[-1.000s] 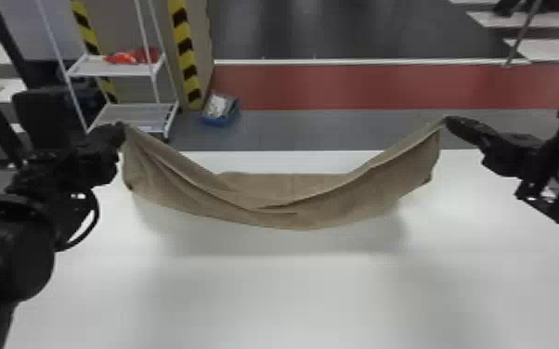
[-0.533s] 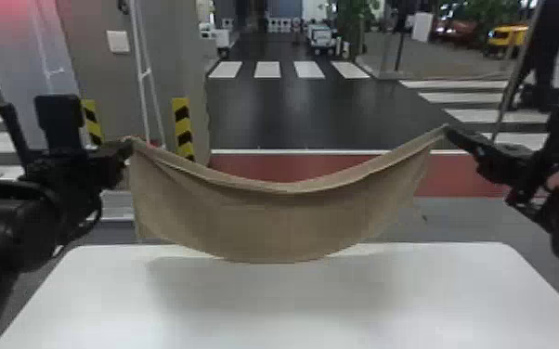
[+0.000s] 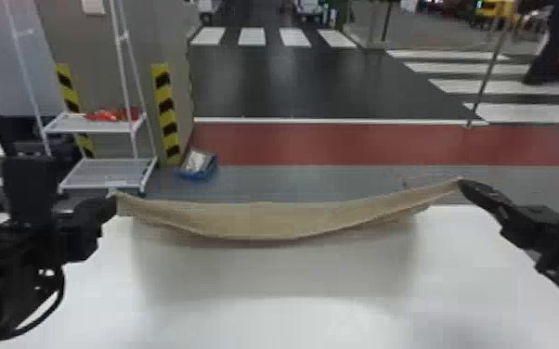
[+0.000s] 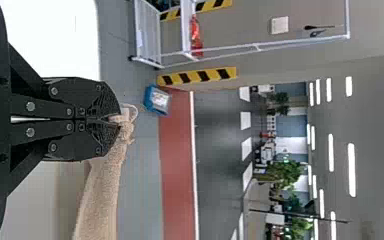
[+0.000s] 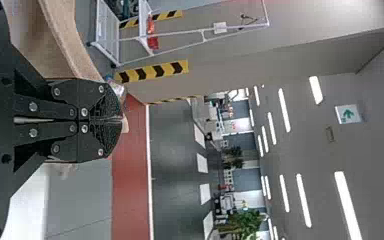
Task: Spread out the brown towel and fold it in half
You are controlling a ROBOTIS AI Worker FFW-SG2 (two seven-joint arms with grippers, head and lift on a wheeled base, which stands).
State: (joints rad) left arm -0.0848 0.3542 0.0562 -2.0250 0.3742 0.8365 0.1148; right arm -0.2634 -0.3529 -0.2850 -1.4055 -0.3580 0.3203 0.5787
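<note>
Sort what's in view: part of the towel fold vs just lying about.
Job:
- brown towel, held up by its ends
- left gripper, right gripper, both shut on it
- white table below

Lying about:
- white rack
- red item on its shelf
- blue container on the floor

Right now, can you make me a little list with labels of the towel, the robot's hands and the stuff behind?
towel: brown, stretched between the grippers, sagging in the middle
left gripper: shut on one end of the towel
right gripper: shut on the other end
table: white, with a soft shadow on it
shelf: white, behind on the left, something red on its upper level
</note>
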